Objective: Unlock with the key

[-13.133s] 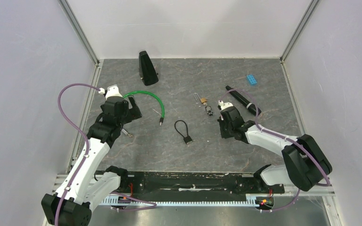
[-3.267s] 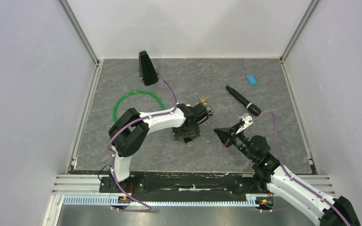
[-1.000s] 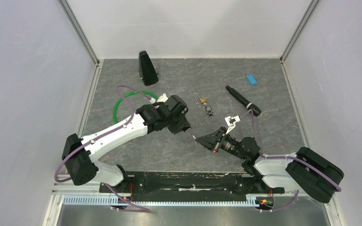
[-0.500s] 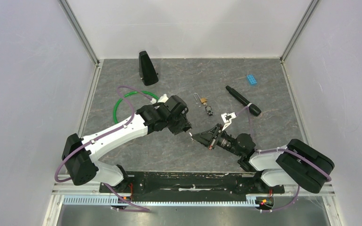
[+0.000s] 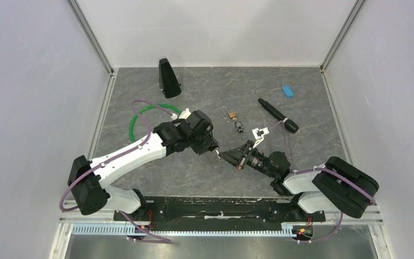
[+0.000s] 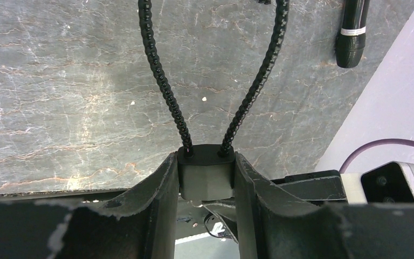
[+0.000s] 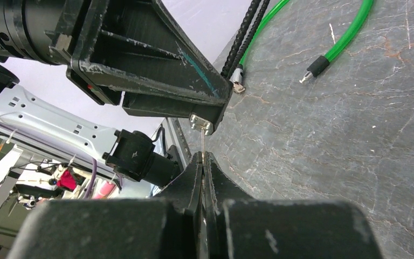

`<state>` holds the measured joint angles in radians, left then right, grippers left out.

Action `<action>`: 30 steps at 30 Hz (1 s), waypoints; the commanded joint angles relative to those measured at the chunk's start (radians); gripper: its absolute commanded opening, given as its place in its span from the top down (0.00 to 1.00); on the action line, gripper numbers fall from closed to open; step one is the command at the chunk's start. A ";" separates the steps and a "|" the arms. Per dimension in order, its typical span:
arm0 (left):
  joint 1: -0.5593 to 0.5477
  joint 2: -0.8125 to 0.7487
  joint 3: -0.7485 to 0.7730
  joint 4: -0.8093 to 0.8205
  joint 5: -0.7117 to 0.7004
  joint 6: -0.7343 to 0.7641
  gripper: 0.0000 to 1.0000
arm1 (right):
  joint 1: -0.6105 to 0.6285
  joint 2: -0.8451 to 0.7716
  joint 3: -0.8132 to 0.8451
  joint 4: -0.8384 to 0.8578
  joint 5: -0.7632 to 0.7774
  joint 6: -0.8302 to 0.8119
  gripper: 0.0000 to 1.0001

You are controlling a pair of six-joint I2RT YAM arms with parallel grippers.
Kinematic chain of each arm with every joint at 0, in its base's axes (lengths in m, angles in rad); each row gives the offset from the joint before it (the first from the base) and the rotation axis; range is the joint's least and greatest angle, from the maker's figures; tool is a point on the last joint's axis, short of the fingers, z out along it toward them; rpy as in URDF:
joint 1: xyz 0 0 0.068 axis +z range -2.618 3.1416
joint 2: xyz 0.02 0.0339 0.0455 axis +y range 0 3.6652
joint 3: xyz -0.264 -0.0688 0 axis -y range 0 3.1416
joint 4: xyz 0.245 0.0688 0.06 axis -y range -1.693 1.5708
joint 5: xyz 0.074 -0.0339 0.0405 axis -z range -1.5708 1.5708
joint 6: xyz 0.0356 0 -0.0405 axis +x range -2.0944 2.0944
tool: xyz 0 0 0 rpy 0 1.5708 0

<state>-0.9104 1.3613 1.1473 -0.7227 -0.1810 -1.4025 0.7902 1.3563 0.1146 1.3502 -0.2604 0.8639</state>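
Note:
My left gripper (image 6: 206, 162) is shut on the black body of a cable lock (image 6: 206, 178), held above the table. The lock's beaded black cable loop (image 6: 164, 91) runs away from the fingers. In the top view the left gripper (image 5: 211, 144) and the right gripper (image 5: 223, 155) meet tip to tip near the table's middle. My right gripper (image 7: 203, 157) is shut on a thin silver key (image 7: 202, 141). The key's blade reaches up to the lock's silver keyhole face (image 7: 201, 123). How deep the blade sits cannot be told.
A small brass padlock (image 5: 232, 115) with a key bunch (image 5: 239, 128) lies behind the grippers. A black microphone (image 5: 277, 116) and a blue brick (image 5: 287, 90) are at the back right. A black wedge (image 5: 168, 79) and a green cable (image 5: 140, 116) are at the back left.
The right gripper has moved left with the key until its tip meets the lock in the left gripper. The left arm has moved toward the middle.

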 commanded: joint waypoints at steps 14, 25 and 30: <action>-0.005 -0.043 -0.008 0.063 -0.021 0.009 0.98 | -0.018 0.024 0.049 0.062 0.001 -0.003 1.00; -0.022 -0.044 -0.009 0.063 -0.055 0.034 0.98 | -0.023 0.008 0.028 0.063 0.033 0.018 1.00; -0.053 -0.037 -0.003 0.063 -0.093 0.041 0.98 | -0.025 -0.006 0.021 0.054 0.045 0.023 1.00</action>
<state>-0.9321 1.3590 1.1378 -0.6994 -0.2279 -1.4006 0.7738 1.3750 0.1314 1.3537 -0.2539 0.8829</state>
